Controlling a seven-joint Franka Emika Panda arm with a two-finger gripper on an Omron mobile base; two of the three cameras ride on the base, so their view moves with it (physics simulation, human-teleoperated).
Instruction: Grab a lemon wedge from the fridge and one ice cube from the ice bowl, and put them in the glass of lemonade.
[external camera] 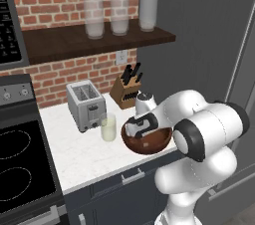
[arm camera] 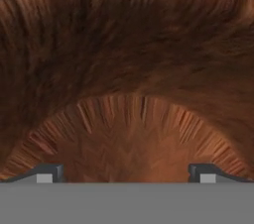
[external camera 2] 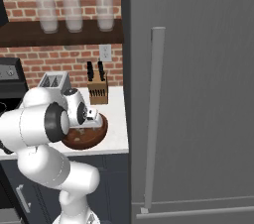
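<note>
The white arm's two-finger gripper [external camera: 135,130] reaches down into the wide, round, reddish-brown wooden ice bowl [external camera: 154,145], which sits at the front edge of the white marble counter [external camera: 74,154], just beside the tall dark-grey fridge [external camera 2: 198,94]. In the hand view, the two dark fingertips [arm camera: 49,172] stand wide apart over the bowl's grained floor [arm camera: 129,94]; nothing lies between them, and no ice cube can be made out there. The wide spread probably prepares the fingers to straddle a small cube. The short clear glass of pale lemonade [external camera: 108,127] stands just left of the bowl, in front of the silver toaster [external camera: 85,104], near enough for a short carry. The fridge door is closed behind its long silver bar handle [external camera 2: 154,119], so the lemon wedge, presumably inside, is hidden.
</note>
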